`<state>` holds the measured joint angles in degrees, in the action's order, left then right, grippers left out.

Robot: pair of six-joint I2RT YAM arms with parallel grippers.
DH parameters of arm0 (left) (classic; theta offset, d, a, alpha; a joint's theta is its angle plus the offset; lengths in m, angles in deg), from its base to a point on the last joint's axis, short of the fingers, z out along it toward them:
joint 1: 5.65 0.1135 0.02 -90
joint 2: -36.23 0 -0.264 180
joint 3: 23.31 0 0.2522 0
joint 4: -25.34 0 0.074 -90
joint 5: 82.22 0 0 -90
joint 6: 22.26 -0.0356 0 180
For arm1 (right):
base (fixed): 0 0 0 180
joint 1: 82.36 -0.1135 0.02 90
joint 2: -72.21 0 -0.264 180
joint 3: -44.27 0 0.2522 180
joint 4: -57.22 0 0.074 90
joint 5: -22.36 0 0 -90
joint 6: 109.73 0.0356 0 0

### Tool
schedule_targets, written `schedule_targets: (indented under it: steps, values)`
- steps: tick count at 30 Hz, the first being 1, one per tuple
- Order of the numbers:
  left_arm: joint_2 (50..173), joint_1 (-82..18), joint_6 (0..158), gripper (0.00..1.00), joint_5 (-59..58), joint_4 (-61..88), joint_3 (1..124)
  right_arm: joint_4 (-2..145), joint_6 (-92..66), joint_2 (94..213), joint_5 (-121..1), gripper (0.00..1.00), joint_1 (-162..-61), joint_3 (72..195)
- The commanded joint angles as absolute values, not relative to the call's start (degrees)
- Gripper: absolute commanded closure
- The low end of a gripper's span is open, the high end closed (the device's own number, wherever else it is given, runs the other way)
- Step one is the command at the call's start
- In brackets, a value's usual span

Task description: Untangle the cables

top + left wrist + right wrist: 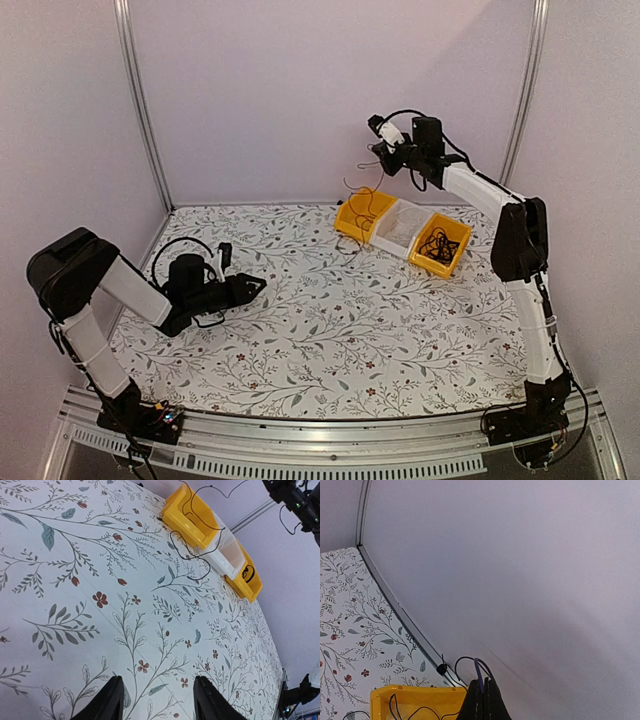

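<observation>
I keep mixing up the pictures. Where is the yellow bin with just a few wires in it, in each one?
Top external: the yellow bin is at the table's far side, at the left end of the three-bin row.
Left wrist: top middle, nearest end of the row.
Right wrist: bottom edge, left of the right gripper, which is shut on a cable.
Shared landmark: the flowered table cover.

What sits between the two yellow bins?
A white bin, side by side with the left yellow bin and right yellow bin; clearest in the top view.
</observation>
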<state>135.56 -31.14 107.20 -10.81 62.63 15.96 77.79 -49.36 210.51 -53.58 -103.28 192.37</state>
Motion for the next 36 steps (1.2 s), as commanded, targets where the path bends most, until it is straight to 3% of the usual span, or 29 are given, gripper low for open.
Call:
schedule_targets:
  steps: [1, 11, 16, 22, 31, 36]
  values:
    - [134.2, -31.3, 107.4, 0.53, -10.4, 61.9, 15.3, 76.1, -50.0, 215.3, -54.3, 1.00, -103.0, 192.0]
    - [134.7, -31.3, 107.8, 0.53, -10.1, 62.6, 14.4, 79.5, -52.1, 217.4, -52.2, 0.90, -103.0, 186.6]
    - [136.0, -31.4, 108.5, 0.53, -10.9, 63.3, 15.0, 83.6, -53.0, 218.0, -51.2, 0.61, -103.3, 187.7]
    - [135.7, -31.4, 108.4, 0.53, -10.9, 63.6, 14.8, 89.1, -52.4, 213.1, -49.1, 0.47, -103.4, 186.0]
    - [135.8, -31.4, 108.5, 0.53, -11.5, 64.2, 14.9, 89.0, -64.4, 198.3, -49.7, 0.39, -108.9, 164.8]
    - [134.8, -31.4, 108.6, 0.53, -11.7, 64.1, 14.3, 93.1, -71.4, 200.2, -54.2, 0.44, -112.8, 165.7]
